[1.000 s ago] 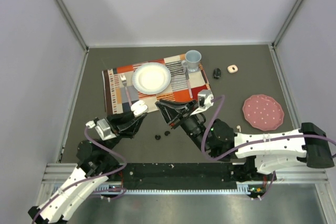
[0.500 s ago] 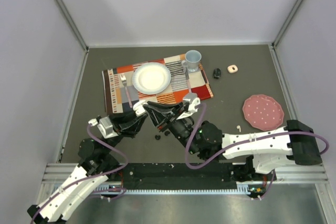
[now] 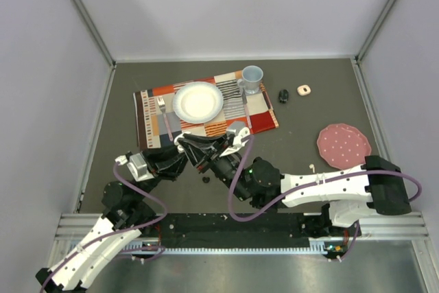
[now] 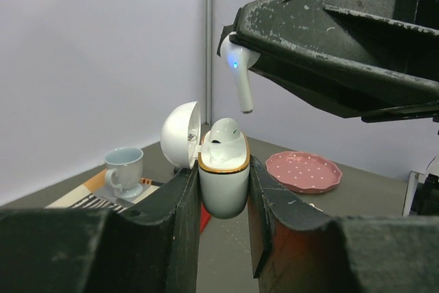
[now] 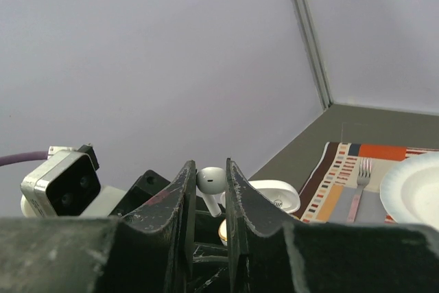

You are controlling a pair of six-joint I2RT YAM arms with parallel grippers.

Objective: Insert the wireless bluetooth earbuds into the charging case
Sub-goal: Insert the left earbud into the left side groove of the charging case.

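Above glossy rounded case [image 4: 223,186], stemmed earbud [image 4: 238,73], perhaps plastic.

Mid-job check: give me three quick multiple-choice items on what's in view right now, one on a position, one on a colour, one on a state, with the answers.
1. Where is the earbud held by the right hand, relative to the case?
A. just above it
B. seated inside it
C. underneath it

2. What colour is the light on that earbud?
A. red
B. blue
C. green

3. How is the case's lid?
A. shut
B. taken off
C. open, swung back

Answers:
1 A: the left wrist view shows it hanging stem-down over the case, which the left hand grips.
2 B: a small blue glow shows on the earbud's head.
3 C: the lid stands tipped back at the case's side, and another earbud sits in the opening.
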